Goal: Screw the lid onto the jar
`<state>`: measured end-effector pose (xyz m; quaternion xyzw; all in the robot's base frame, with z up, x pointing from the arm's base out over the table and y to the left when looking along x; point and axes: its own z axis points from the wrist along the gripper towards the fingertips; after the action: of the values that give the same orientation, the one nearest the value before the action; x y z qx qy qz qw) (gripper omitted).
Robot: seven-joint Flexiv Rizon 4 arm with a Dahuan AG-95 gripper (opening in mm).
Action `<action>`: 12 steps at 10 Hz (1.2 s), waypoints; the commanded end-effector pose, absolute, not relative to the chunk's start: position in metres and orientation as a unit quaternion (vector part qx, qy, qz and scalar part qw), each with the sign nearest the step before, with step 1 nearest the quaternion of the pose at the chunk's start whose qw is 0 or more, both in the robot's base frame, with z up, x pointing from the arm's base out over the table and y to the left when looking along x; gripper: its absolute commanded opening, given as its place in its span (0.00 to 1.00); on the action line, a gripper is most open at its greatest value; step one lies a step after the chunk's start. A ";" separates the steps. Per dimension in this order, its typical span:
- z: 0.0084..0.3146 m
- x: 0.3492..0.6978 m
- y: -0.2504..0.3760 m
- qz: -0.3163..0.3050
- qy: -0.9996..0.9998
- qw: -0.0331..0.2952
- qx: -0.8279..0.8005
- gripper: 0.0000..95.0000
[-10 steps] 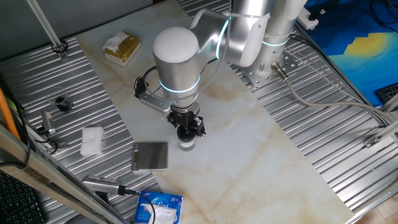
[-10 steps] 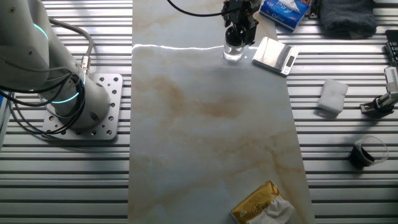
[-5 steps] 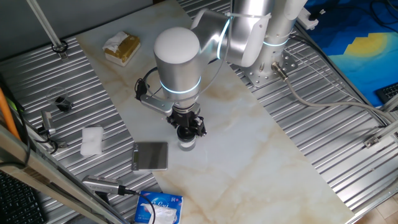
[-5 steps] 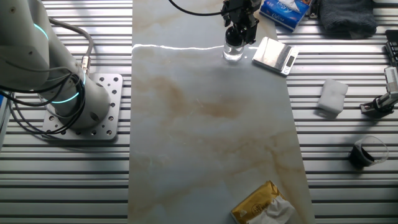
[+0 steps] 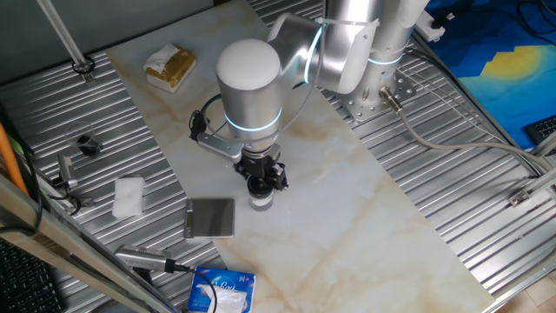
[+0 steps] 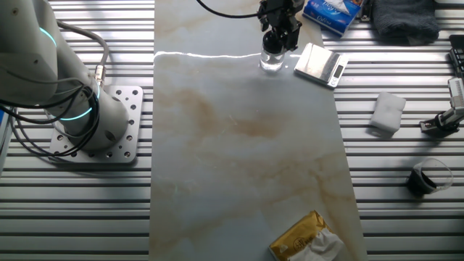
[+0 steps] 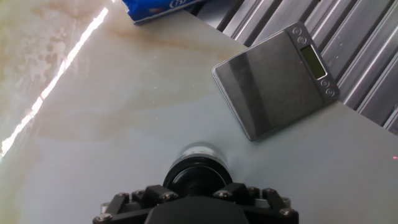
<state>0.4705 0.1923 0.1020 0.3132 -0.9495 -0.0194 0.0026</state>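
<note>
White cloth (image 5: 128, 196) on the ribbed metal off the desk's left edge. Grey scale (image 5: 210, 217) near the desk's front edge. Just right of it the jar (image 5: 261, 202), upright; contents cannot be told. The lid (image 5: 259, 184) sits on its mouth, pincer (image 5: 261, 178) clamped around the lid. No shift from half a second ago.

Open marble table (image 6: 246, 145) stretching wide toward the arm's base, nothing in the way there. Close beside the jar (image 6: 272, 61): grey scale (image 6: 321, 64) on one side, leaving a narrow gap only. Blue packet (image 6: 330, 13) just beyond at the table edge. Gold wrapper (image 6: 304, 239) well apart at the opposite end. White block (image 6: 388, 112) off on the ribbed metal
</note>
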 end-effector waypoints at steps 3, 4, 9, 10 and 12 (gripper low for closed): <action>0.102 0.470 0.193 -0.016 -0.949 0.005 0.314 0.60; 0.102 0.470 0.193 -0.016 -0.950 0.005 0.312 0.60; 0.102 0.470 0.193 -0.017 -0.961 0.006 0.274 0.00; 0.101 0.470 0.193 -0.019 -0.964 0.007 0.266 0.00; 0.101 0.470 0.193 -0.020 -0.971 0.007 0.238 0.00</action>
<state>0.4699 0.1930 0.1020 0.2437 -0.9696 -0.0202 0.0072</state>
